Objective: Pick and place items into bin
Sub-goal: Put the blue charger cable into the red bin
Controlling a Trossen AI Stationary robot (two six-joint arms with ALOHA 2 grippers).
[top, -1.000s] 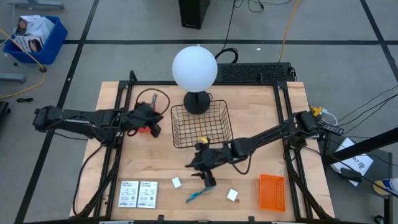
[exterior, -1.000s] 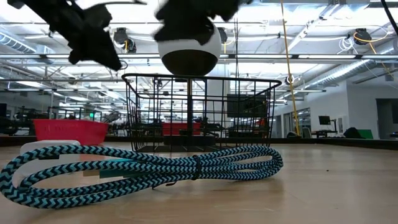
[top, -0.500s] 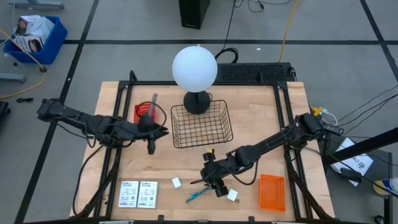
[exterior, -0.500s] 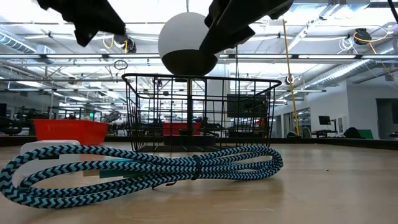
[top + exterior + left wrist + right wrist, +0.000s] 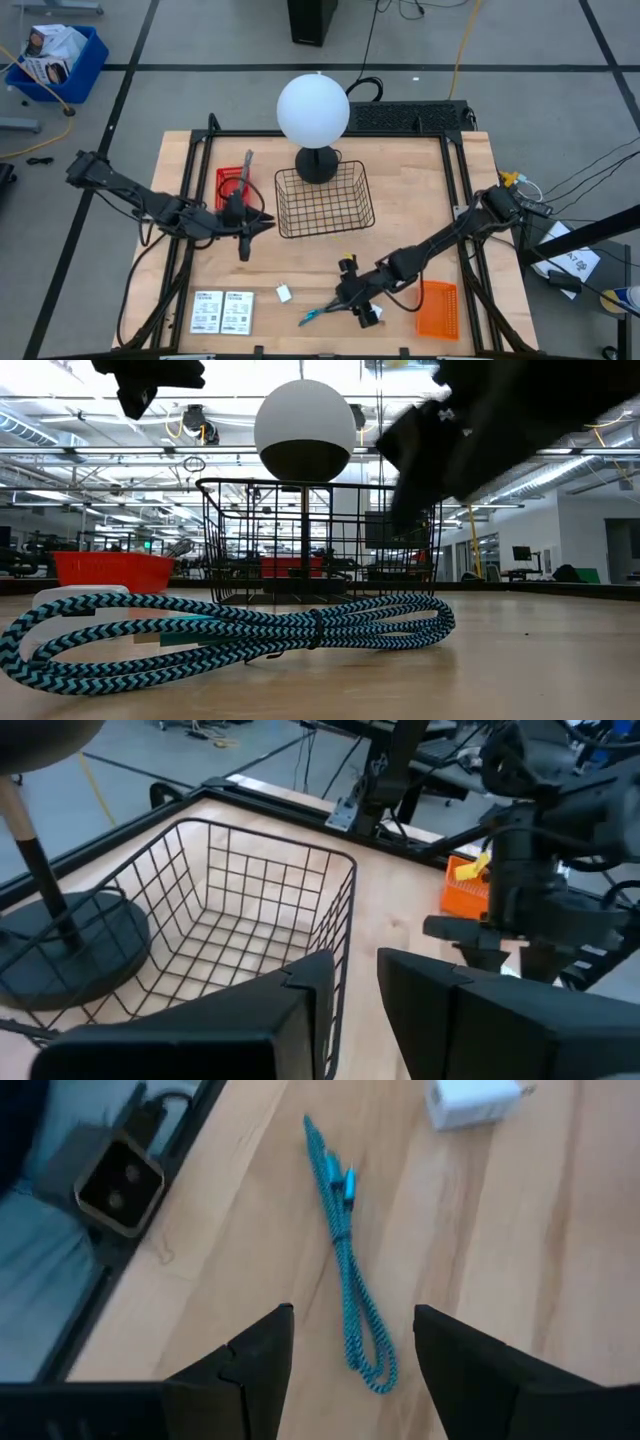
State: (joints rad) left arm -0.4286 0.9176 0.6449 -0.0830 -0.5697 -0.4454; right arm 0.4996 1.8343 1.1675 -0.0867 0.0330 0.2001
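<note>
A teal braided cable (image 5: 318, 313), coiled in a bundle, lies flat near the table's near edge. My right gripper (image 5: 356, 306) hovers open just above it. In the right wrist view its fingers (image 5: 350, 1350) stand on either side of the cable (image 5: 350, 1280) without touching. Two white blocks (image 5: 283, 293) (image 5: 373, 314) and two white cards (image 5: 222, 312) lie flat nearby. A grey metal tool (image 5: 244, 166) rests in a small red bin (image 5: 228, 182). My left gripper (image 5: 246, 240) hangs left of the wire basket (image 5: 322, 200), open by a narrow gap (image 5: 356, 985).
The white globe lamp (image 5: 313, 108) stands on its black base behind the wire basket (image 5: 250, 910). An orange grid piece (image 5: 436, 308) lies at the near right. The low camera (image 5: 118, 1180) sits on the near edge close to the cable. Bare wood shows between basket and cards.
My right gripper has moved from the basket's near side toward the near edge and down, and now stands over the teal cable. My left gripper has drawn away from the red bin toward the near edge, leaving the grey tool in that bin.
</note>
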